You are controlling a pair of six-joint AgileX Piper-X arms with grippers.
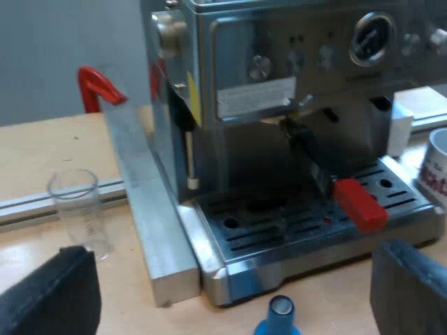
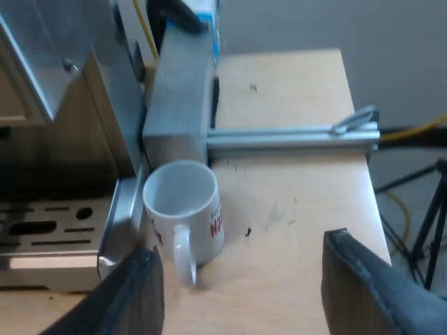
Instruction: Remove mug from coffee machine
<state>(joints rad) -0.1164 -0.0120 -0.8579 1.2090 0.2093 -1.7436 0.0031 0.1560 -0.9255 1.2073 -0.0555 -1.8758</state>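
Mug stands upright on the tabletop, just beside the drip tray, with its handle turned toward the right gripper, whose fingers are spread wide, one close by it. This arm looks the nearer. The left gripper, fingers also wide, faces the espresso machine near a blue tamper.

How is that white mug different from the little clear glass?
The mug is opaque white with red lettering; the measuring glass is clear with fine scale marks. The mug has a handle; the measuring glass shows none. Both stand upright on the wooden table and look empty.
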